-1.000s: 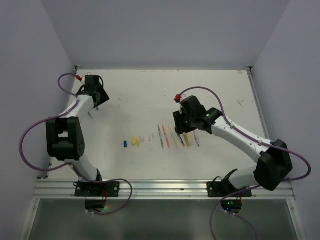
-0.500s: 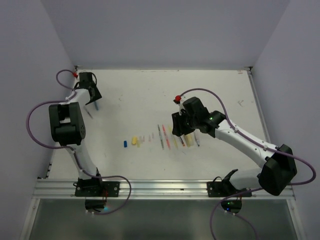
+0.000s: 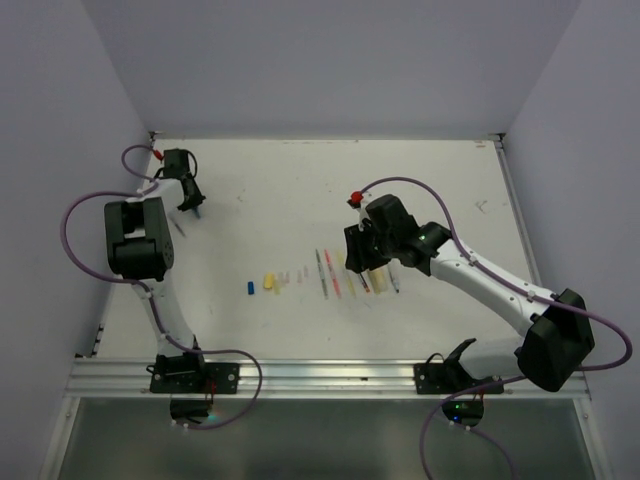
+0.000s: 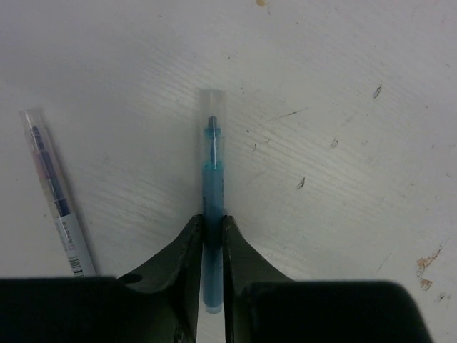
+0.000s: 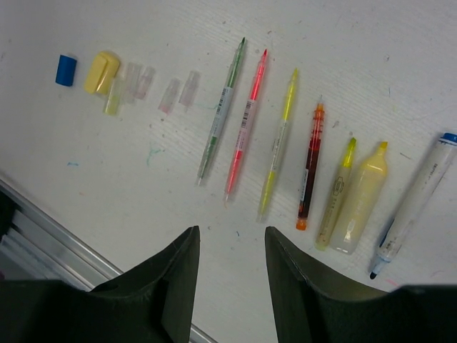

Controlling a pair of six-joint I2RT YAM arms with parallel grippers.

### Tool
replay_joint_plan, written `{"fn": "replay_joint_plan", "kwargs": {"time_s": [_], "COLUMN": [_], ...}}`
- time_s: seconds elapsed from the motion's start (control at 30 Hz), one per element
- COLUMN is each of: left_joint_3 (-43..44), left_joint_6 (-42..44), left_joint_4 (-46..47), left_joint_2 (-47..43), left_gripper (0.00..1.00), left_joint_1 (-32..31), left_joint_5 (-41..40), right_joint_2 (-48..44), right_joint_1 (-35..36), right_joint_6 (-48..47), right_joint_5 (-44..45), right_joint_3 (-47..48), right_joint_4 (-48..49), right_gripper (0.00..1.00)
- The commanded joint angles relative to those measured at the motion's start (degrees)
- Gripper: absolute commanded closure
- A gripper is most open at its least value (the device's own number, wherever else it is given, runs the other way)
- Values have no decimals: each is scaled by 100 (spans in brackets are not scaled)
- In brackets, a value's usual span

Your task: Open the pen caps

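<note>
**Blue pen pinched at far-left corner, loose caps mid-worktop**

Pinches a blue pen (image 4: pixel 211 179) in the left gripper (image 4: pixel 213 220), fingers closed tight on the barrel, close to the far-left corner of the worktop (image 4: pixel 343 86). Points it away from the wrist, with a clear cap (image 4: pixel 213 114) on the far end and the tip visible through it. Just to its left, not touching, a second pen (image 4: pixel 56 189) flat on the surface.

Hangs the right gripper (image 5: pixel 228 236) above the middle of the worktop, a little toward the near edge, fingers spread and gripping nothing. Below it, 1 row across the surface. Nearest the left edge, a blue cap (image 5: pixel 66 70); just beside it, a yellow cap (image 5: pixel 101 71); then several clear caps (image 5: pixel 189 87), all lying loose. Further right, side by side: a green pen (image 5: pixel 223 118), a pink pen (image 5: pixel 246 121), a yellow pen (image 5: pixel 280 139), a red pen (image 5: pixel 310 168), 2 yellow highlighters (image 5: pixel 364 193) and 1 white marker (image 5: pixel 414 204).
</note>
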Motion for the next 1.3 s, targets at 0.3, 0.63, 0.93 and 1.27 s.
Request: {"fn": "replay_joint_plan", "kwargs": {"time_s": [0.3,0.63,0.93,1.27], "left_joint_3": [-997,-3719,-5884,-6368], "left_joint_6": [-188,-1970,-4397,-4917], "left_joint_4": [771,2679,5272,5633], "left_joint_2": [-1178,-4841,-6927,-7508], "left_gripper": [100,100,100,100], "left_joint_1": [25,-238,-1759,-2225], "left_joint_5": [1406,4237,4011,3492], "right_joint_2": [-119,-172,30,672], "right_joint_1": [31,40,180,664], "right_joint_6": [-40,653,2498,3167], "right_joint_5": [299,-2149,-2663,-2382], "right_joint_3": [171,-162,-1015,-1191], "right_joint_4": [-27,2159,5159,6607], "right_gripper": [55,55,52,52]}}
